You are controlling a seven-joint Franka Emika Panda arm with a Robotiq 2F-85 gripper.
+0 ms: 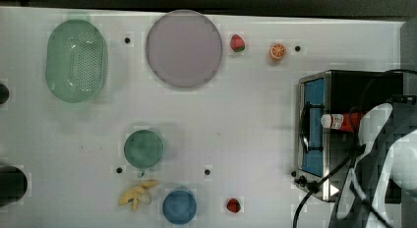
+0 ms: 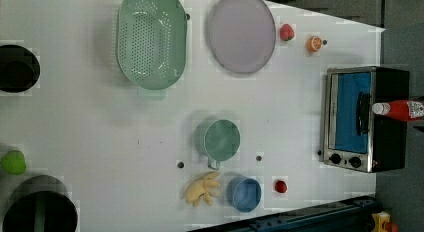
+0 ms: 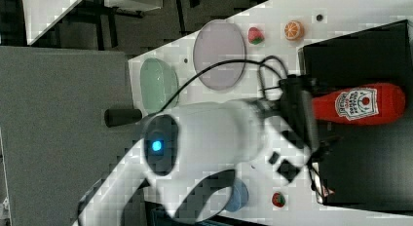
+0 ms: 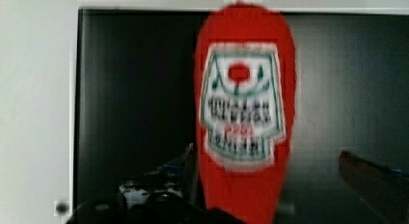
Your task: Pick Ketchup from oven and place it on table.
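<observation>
White surface with small dark holes across most of the top view. Lilac plate upper centre, green colander upper left.

White arm stretched across the middle of the right view, from lower left toward right centre, blue light on its rounded joint. In the top view, enters at the lower right corner and leans over the oven's rear, cables trailing.

Black oven with silver front at the right edge of the top view, standing on the surface, blue glass facing the top view's left.

Ketchup lying flat on the oven's roof, not inside. Long axis horizontal in the top view: white cap pointing to the top view's left, over the door handle; base toward the right, under the arm. Same heading in the left view, at right centre. Label up.

Tool right of centre in the right view, above the bottle's cap end. Spread wide, gripping nothing.
</observation>
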